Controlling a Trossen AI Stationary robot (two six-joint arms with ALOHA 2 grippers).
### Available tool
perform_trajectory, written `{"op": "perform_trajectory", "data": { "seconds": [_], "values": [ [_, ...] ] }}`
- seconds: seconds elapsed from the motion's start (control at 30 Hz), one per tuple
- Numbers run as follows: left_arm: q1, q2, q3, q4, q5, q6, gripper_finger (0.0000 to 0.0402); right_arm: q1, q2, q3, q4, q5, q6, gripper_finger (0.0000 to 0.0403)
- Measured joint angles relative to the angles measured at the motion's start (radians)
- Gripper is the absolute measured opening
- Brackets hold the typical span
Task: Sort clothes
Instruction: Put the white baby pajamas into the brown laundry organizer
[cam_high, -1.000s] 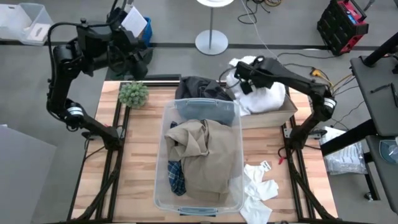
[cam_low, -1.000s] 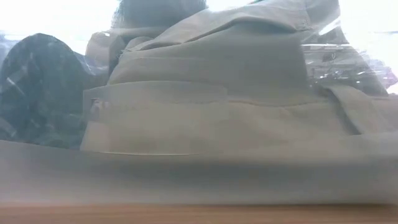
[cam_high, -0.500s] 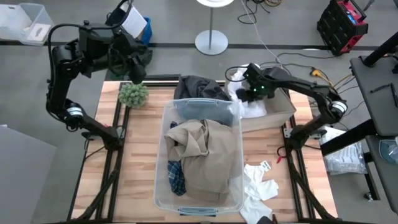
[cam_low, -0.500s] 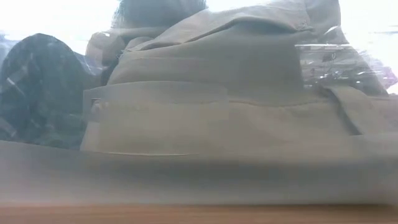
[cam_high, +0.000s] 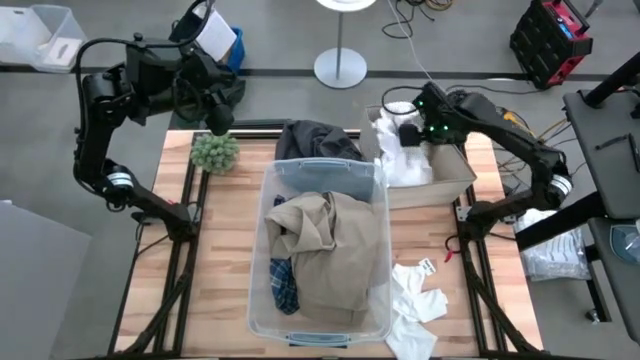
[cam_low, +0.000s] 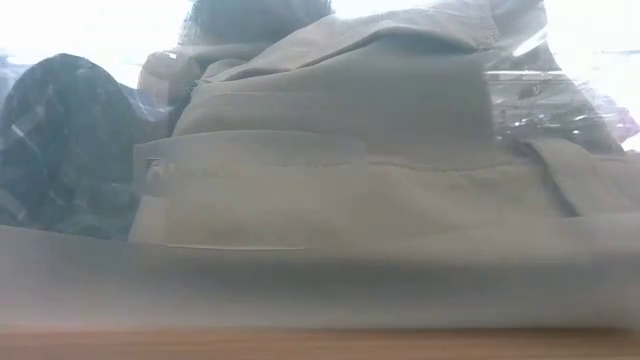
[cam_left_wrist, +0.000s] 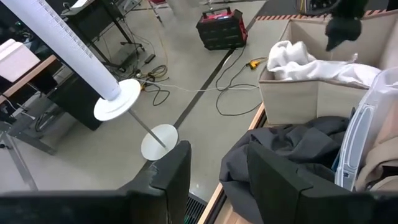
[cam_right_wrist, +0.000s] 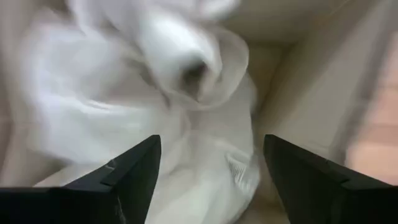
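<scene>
A clear bin (cam_high: 258, 290) stands mid-table. In it lie a tan khaki piece (cam_high: 330, 250) and a blue-and-white plaid shirt (cam_high: 284, 285). A dark grey piece (cam_high: 320, 140) lies on the table behind the bin's far rim. My right gripper (cam_high: 408, 133) hangs open over a cardboard box (cam_high: 452, 180) at the far right, just above a heap of white clothes (cam_right_wrist: 155, 93), with nothing between its fingers. More small white pieces (cam_high: 415, 300) lie on the table at the near right. My left gripper (cam_high: 218, 118) waits open past the far left corner.
A small green plant (cam_high: 215, 152) stands at the far left corner, under my left gripper. In the low view the bin wall fills the picture, with the tan khaki piece (cam_low: 350, 180) and plaid shirt (cam_low: 60, 140) behind it. Bare wood lies left of the bin.
My right arm has turned and dipped a little over the box. The white heap, which bulged high at the gripper a second ago, has sunk down into the box and lies flatter.
</scene>
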Motion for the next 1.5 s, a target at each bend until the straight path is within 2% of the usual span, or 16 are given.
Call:
{"op": "perform_trajectory", "data": {
  "seconds": [0.13, 0.27, 0.37, 0.5, 0.6, 0.63, 0.7, 0.77, 0.87, 1.0, 1.17, 1.27, 1.37, 1.5],
  "values": [
    [0.000, 0.003, 0.000, 0.005, 0.000, -0.004, 0.0137, 0.002, -0.034, 0.052, 0.001, 0.066, -0.040, 0.0274],
    [0.000, 0.013, -0.001, 0.016, 0.000, -0.004, 0.0137, 0.021, -0.033, 0.053, 0.151, 0.055, -0.070, 0.0236],
    [0.000, 0.021, -0.001, 0.015, 0.000, -0.004, 0.0137, 0.041, -0.036, 0.053, 0.206, 0.059, -0.122, 0.0185],
    [0.000, 0.028, -0.001, 0.014, 0.000, -0.008, 0.0137, 0.044, 0.008, 0.029, 0.267, 0.113, -0.199, 0.0094],
    [0.000, 0.029, -0.001, 0.012, 0.000, -0.016, 0.0137, 0.042, 0.085, -0.021, 0.285, 0.082, -0.211, 0.0027],
    [0.000, 0.029, -0.001, 0.012, 0.000, -0.020, 0.0137, 0.043, 0.115, -0.041, 0.280, 0.045, -0.212, 0.0020],
    [0.000, 0.027, -0.001, 0.011, 0.000, -0.028, 0.0137, 0.050, 0.182, -0.089, 0.270, -0.058, -0.218, 0.0016],
    [0.000, 0.026, -0.001, 0.006, 0.000, -0.035, 0.0137, 0.054, 0.241, -0.121, 0.250, -0.111, -0.209, 0.0011],
    [0.000, 0.023, -0.001, -0.013, 0.000, -0.040, 0.0137, 0.055, 0.261, -0.119, 0.177, -0.043, -0.215, 0.0009],
    [0.000, 0.022, -0.001, -0.053, 0.000, -0.051, 0.0137, 0.076, 0.177, -0.043, 0.164, -0.007, -0.202, 0.0009],
    [0.000, 0.022, -0.001, -0.058, 0.000, -0.056, 0.0137, 0.133, -0.028, 0.089, 0.114, -0.118, -0.198, 0.0009],
    [0.000, 0.024, -0.001, -0.038, 0.000, -0.040, 0.0137, 0.232, -0.145, 0.101, 0.106, -0.192, -0.180, 0.0009],
    [0.000, 0.027, -0.001, -0.002, 0.000, -0.022, 0.0137, 0.385, -0.253, 0.086, 0.090, -0.261, -0.104, 0.0013],
    [0.000, 0.029, -0.001, 0.062, 0.001, 0.000, 0.0137, 0.637, -0.321, 0.042, 0.089, -0.233, -0.018, 0.0015]
  ]
}}
